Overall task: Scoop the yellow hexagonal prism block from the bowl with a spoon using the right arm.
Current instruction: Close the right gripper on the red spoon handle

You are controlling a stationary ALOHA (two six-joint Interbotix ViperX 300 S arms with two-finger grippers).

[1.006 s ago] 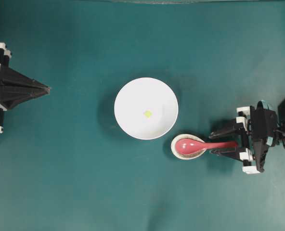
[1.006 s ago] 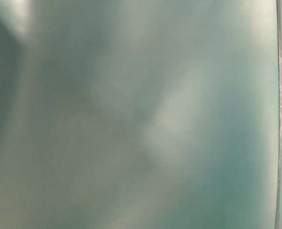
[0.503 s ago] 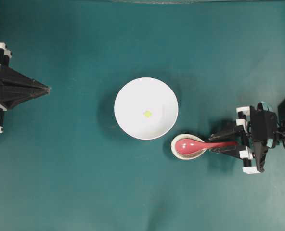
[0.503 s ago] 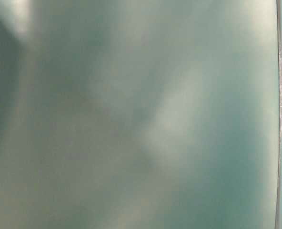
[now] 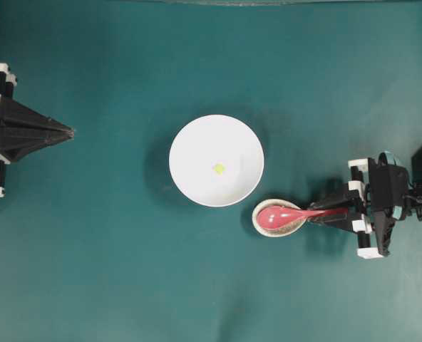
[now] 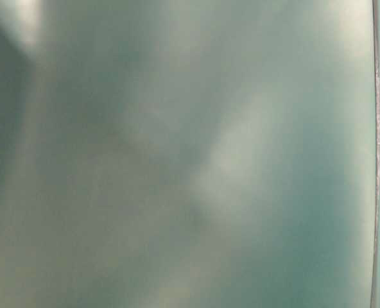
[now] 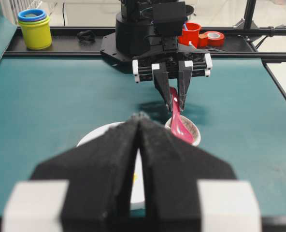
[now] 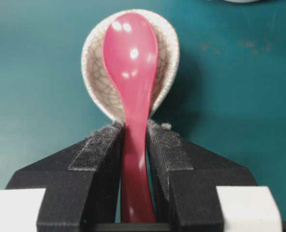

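Right gripper (image 8: 135, 145) has narrowed over the last second until its pads flank the spoon (image 8: 131, 72) handle, apparently touching it. Its head sits in the spoon rest (image 5: 276, 217). Lifting comes next; the yellow block (image 5: 219, 168) waits in the bowl (image 5: 189, 142).

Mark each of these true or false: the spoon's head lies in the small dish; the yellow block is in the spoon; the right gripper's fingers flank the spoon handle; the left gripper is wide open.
1. The spoon's head lies in the small dish. True.
2. The yellow block is in the spoon. False: it lies in the white bowl.
3. The right gripper's fingers flank the spoon handle. True.
4. The left gripper is wide open. False: its fingers are together.
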